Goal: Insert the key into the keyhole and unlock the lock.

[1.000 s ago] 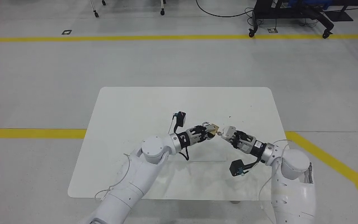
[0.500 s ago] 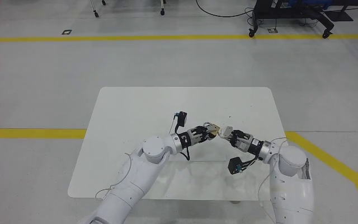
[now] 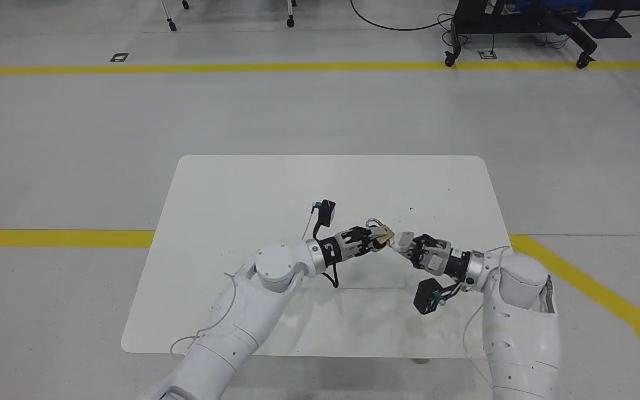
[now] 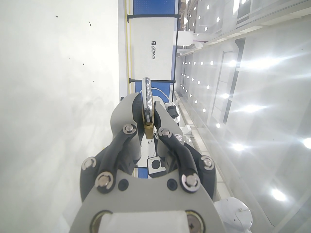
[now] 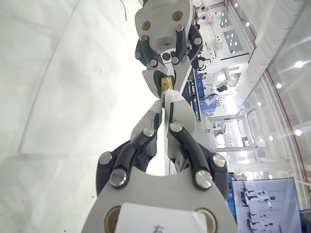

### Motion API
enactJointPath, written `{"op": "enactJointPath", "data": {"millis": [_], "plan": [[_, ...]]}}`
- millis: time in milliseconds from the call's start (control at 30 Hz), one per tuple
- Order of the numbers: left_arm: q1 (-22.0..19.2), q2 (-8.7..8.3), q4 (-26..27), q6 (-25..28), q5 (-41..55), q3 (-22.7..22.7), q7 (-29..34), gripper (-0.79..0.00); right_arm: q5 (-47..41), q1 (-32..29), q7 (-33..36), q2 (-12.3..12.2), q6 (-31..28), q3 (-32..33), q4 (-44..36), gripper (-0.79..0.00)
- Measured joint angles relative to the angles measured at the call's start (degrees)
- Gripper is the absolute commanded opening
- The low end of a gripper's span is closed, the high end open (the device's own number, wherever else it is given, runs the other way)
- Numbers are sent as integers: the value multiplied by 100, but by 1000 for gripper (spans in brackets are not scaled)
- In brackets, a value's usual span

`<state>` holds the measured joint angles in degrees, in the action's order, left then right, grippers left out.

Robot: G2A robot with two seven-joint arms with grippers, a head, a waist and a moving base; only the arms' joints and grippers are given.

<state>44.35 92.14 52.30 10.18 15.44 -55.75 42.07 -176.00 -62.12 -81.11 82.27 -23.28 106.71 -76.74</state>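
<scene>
A brass padlock with a silver shackle is clamped in my left gripper, held above the white table. In the top view the padlock sits at the tip of the left gripper, near the table's middle. My right gripper is shut on the silver key, whose tip touches the padlock's brass end. The left gripper faces it head-on. In the top view the right gripper meets the padlock from the right.
The white table spreads around both arms, with bare surface to the left and far side. A yellow floor line runs past the table's sides. A black wheeled cart stands far back on the floor.
The right gripper has edged leftward toward the padlock, closing the small gap, and its wrist has rolled. The left gripper has stayed nearly still with the padlock.
</scene>
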Motion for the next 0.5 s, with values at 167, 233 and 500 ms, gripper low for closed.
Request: {"op": "enactJointPath", "data": {"millis": [167, 233, 500], "plan": [[6, -4, 5, 113, -88, 14, -52, -785, -1, 181, 40, 44, -32, 35, 391, -785], [14, -7, 21, 179, -161, 27, -98, -785, -1, 232, 62, 56, -54, 53, 497, -785], [72, -20, 105, 447, -514, 79, -366, -785, 1, 466, 17, 117, -10, 199, 974, -785]]}}
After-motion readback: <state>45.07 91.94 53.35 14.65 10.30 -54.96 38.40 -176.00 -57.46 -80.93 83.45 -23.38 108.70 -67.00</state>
